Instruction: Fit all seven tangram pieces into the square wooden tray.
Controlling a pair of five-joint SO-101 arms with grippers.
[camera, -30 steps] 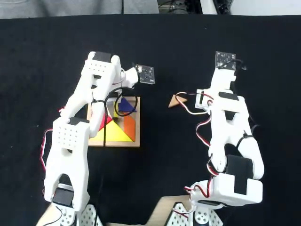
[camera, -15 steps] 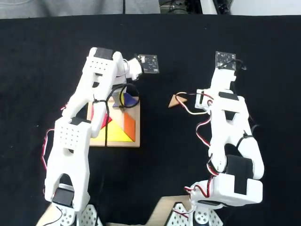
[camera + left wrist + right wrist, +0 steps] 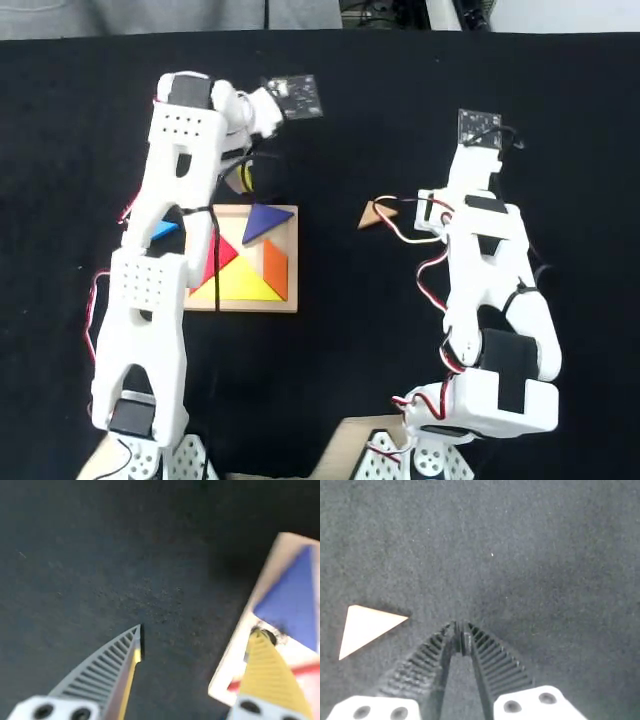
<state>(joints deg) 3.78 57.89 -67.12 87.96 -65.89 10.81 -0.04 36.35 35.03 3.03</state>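
The square wooden tray [image 3: 291,300] lies under the left arm and holds a dark blue triangle [image 3: 266,221], an orange piece [image 3: 275,265], a yellow triangle [image 3: 246,286] and a red piece [image 3: 216,262]. A light blue piece [image 3: 163,230] peeks out beside the arm, left of the tray. My left gripper [image 3: 245,180] hangs open just beyond the tray's far edge. In the left wrist view the left gripper [image 3: 197,635] is empty beside the tray's corner [image 3: 235,660], where the blue triangle [image 3: 295,600] lies. My right gripper [image 3: 459,630] is shut and empty next to a pale wooden triangle [image 3: 367,626], which also appears as a wooden triangle [image 3: 377,213] on the cloth.
A black cloth [image 3: 340,330] covers the table. The right arm [image 3: 485,260] stands right of centre, with open cloth between it and the tray. A pale board edge [image 3: 340,440] shows at the front between the arm bases.
My left arm has swung up and back off the tray toward the far side, leaving the blue triangle uncovered in the tray's far right corner. The right arm has kept still.
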